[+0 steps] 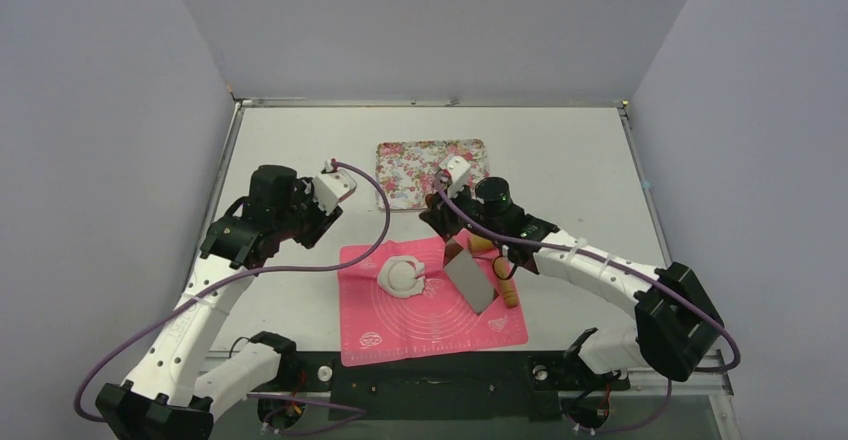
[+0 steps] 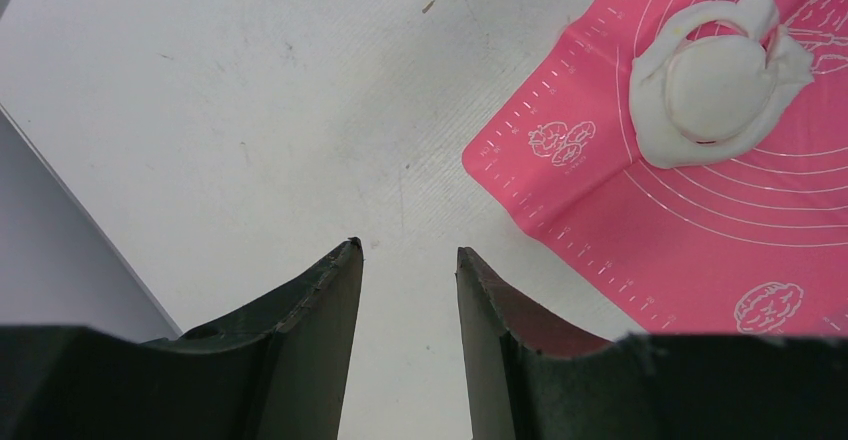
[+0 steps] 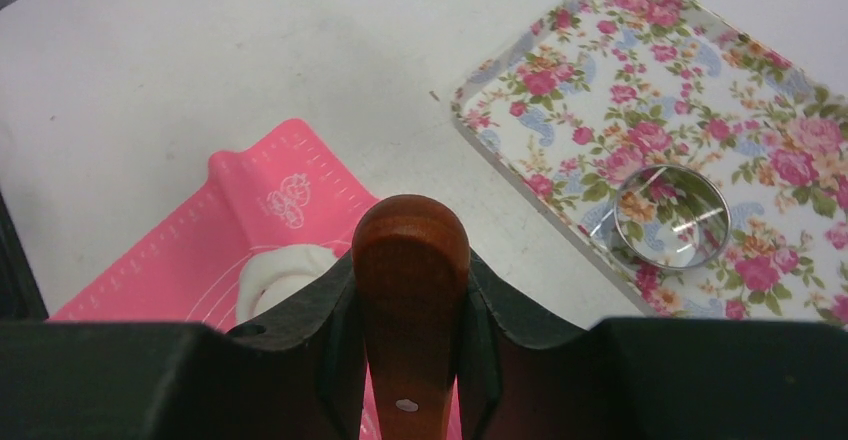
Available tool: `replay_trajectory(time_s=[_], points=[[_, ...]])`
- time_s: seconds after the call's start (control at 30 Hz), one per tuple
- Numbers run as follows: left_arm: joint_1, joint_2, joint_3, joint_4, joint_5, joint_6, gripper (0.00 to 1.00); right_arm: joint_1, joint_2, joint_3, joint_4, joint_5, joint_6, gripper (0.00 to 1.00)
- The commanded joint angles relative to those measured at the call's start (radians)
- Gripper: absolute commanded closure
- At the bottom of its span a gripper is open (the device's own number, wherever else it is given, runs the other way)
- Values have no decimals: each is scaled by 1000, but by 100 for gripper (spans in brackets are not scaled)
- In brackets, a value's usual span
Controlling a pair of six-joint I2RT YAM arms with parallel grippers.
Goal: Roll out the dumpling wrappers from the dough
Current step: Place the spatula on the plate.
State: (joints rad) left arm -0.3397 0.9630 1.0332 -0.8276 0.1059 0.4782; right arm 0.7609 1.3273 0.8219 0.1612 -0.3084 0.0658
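Dough [image 2: 655, 125] sat on the pink mat [image 1: 440, 330], up in the mat's far-left part. The mat itself lay at the middle of the table's [image 1: 560, 150] near edge. From the left wrist view you could see a neat round wrapper disc [image 2: 712, 88] cut out in the middle of it, sitting inside the ragged ring of leftover white stuff, touching it pretty much all round.

The right gripper [image 3: 410, 290] was clamped on a wooden handle [image 3: 410, 240], with a finger pressed against each side and the rounded end poking out past the fingertips. From the top view the handle belonged to a tool with a flat grey blade [image 1: 470, 280]. The blade was tilted over the mat just to the right of the dough, with a small gap between them. Couldn't tell whether its lower edge was actually on the mat.

The left gripper [image 2: 408, 250] was partly open with nothing between its fingers. It hung over bare table toward the left edge, just off the mat's left side and apart from the dough.

A floral tray [image 1: 400, 185] was lying toward the middle of the far edge, a narrow strip of table away from the mat. A metal ring [image 3: 670, 215] lay flat on it with the flower pattern showing through its middle.
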Motion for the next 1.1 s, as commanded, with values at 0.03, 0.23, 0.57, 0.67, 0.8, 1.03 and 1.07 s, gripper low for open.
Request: replay_trajectory(time_s=[0.03, 0.23, 0.57, 0.67, 0.8, 1.03, 1.07], points=[[-8, -14, 15, 14, 6, -6, 62, -85, 54, 46, 110, 1, 242, 100], [-8, -9, 13, 15, -1, -4, 62, -154, 17, 236, -47, -5, 295, 100], [-9, 12, 15, 25, -3, -1, 62, -414, 125, 365, 201, 254, 667, 100], [-9, 15, 13, 26, -4, -1, 62, -474, 239, 423, 300, 380, 773, 100], [-8, 21, 11, 27, -12, 1, 62, -490, 410, 624, 282, 498, 814, 100], [-8, 38, -3, 41, -8, 3, 62, -503, 655, 797, 256, 646, 939, 100], [-8, 41, -5, 41, -5, 3, 62, -502, 672, 805, 258, 660, 966, 100]])
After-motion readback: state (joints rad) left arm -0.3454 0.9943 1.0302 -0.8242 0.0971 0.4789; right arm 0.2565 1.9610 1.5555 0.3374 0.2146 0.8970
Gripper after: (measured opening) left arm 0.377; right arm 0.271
